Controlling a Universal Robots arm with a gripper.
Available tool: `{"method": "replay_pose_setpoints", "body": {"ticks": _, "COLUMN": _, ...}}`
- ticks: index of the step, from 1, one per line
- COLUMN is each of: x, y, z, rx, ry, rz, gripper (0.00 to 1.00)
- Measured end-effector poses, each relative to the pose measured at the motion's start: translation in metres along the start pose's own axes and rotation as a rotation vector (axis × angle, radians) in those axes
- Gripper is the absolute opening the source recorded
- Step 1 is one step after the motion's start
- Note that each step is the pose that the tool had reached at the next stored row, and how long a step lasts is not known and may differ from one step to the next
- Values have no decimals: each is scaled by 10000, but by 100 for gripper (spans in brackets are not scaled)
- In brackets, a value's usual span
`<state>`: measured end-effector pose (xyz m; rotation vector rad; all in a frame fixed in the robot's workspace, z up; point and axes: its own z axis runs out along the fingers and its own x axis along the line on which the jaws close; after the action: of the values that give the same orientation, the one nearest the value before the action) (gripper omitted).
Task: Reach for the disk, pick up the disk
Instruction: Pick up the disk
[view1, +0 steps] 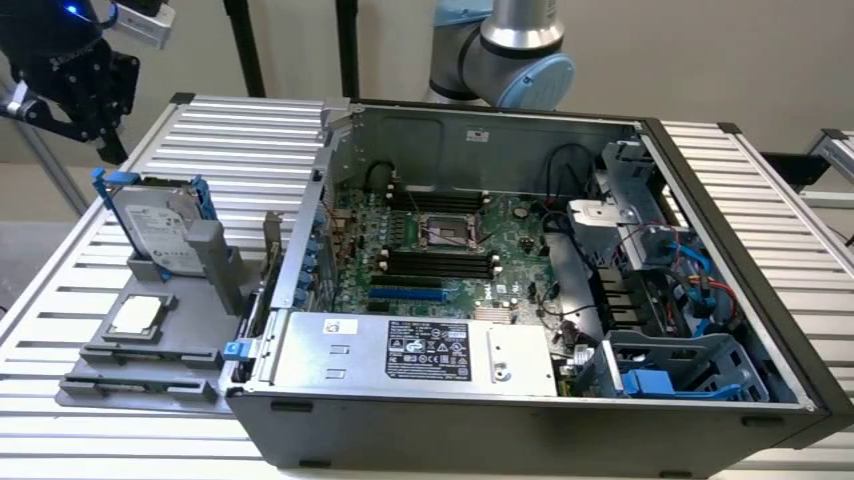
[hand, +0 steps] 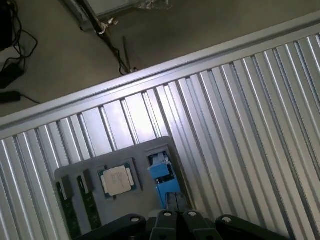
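ribbed metal table (view1: 240, 130) | disk (view1: 158, 225) silver-grey, blue rails, upright in holder (view1: 220, 268) | pincer (view1: 94, 125) above, shut and empty

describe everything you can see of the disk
The disk is a flat silver-grey metal hard drive with blue plastic rails along its edges and a pale printed label on its face. It stands on edge, slightly tilted, in a grey holder to the exterior view's left of the open computer case. Only the holder touches it.
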<state>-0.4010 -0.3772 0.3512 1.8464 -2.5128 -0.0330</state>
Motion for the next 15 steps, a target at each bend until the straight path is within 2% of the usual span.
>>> {"method": "replay_pose_setpoints", "body": {"ticks": 15, "x": 0, "y": 0, "z": 0, "rx": 20, "ry": 90, "rz": -2730, "gripper": 11}}
